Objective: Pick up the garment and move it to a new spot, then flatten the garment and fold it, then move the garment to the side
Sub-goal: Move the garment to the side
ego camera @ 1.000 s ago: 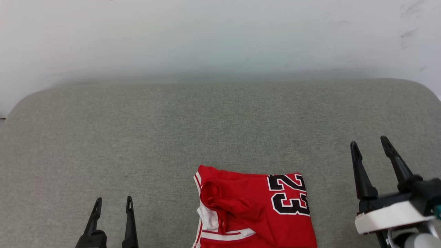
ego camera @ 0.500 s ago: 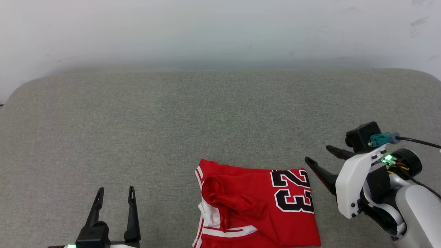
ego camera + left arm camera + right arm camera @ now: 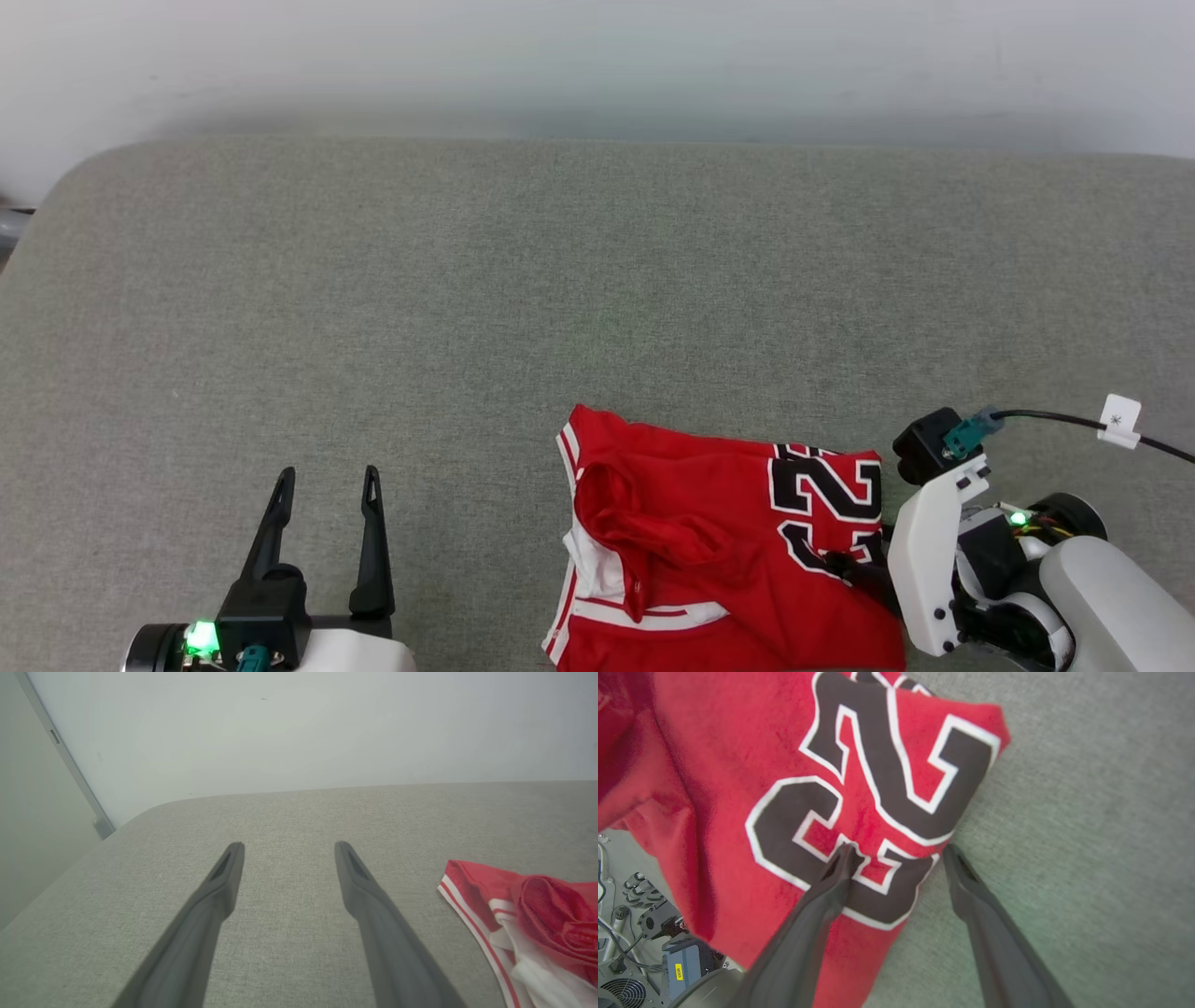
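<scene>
Near edge of the grey fabric surface (image 3: 560,280), right of centre: the garment (image 3: 709,551) lies as a compact red bundle. The "23" is toward my right; the bunched collar and white striped trim are toward my left.

Change over the last second:
- My right gripper (image 3: 897,851) went from fingers pointing up, well off to the right, to rolled inward and down at the garment's right edge.
- The head camera tilted down too, so the garment's shift in frame is camera, not cloth. Its shape looks unchanged.
- My left gripper (image 3: 329,476) stayed at the lower left, well apart from the garment.

Both sets of fingers are wide, with nothing held.

Meaning: this reads as an approach to grab the right edge. A bundle this compact fits either the pick-up to a new spot or the last shift to the side, and I can't tell which.

View differences:
- Right wrist view shows the straddle: one finger over the black numeral, the other over bare fabric just beside the edge. I can't tell if either touches. It also shows the cloth reaching the near edge, with robot hardware (image 3: 668,952) below.
- Head view hides most of that behind the white wrist housing (image 3: 924,560); one dark fingertip peeks out on the print.
- Left wrist view shows the trim and collar side from low down, with my left fingers above bare surface.
</scene>
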### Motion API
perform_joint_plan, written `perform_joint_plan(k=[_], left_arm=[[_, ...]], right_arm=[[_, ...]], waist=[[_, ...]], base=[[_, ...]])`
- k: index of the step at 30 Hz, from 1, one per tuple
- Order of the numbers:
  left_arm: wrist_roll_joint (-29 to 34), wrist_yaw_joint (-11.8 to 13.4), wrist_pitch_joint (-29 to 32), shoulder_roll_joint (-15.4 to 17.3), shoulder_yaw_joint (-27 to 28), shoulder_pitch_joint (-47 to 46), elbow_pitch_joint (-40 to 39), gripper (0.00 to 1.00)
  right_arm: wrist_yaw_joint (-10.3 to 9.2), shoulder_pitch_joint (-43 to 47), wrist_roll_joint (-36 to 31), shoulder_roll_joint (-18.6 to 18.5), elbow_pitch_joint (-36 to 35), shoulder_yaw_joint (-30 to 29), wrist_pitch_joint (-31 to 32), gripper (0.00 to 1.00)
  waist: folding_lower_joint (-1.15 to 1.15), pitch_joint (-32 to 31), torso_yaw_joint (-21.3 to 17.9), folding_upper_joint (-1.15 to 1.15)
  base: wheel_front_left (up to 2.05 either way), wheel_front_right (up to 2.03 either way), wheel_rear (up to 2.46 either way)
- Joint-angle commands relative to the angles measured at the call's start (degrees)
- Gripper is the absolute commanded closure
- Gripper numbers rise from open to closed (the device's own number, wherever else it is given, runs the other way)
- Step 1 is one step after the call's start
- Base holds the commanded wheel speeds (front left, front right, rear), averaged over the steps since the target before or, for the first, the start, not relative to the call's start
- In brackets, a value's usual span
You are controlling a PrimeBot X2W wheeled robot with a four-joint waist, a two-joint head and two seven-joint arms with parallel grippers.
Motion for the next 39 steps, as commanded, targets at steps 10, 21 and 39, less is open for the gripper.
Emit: perform_joint_plan(k=[10,21,39], left_arm=[[-0.33,0.02,-0.26,-0.31,-0.23,-2.21,0.50,0.00],[-0.47,-0.15,-0.26,-0.27,0.53,-0.87,0.76,0.00],[0.16,0.65,-0.25,0.02,1.65,-2.51,-1.11,0.00]], right_arm=[[0.05,0.89,2.21,2.65,9.06,9.46,-4.31,0.00],[-0.08,-6.16,2.07,-1.62,6.11,9.96,-14.64,1.00],[-0.07,-12.36,-4.80,-13.25,1.83,4.75,-19.22,1.00]], waist=[[0.00,2.48,1.76,0.00],[0.00,0.97,-1.34,0.00],[0.00,4.01,-14.12,0.00]], base=[[0.00,0.00,0.00],[0.00,0.00,0.00],[0.00,0.00,0.00]])
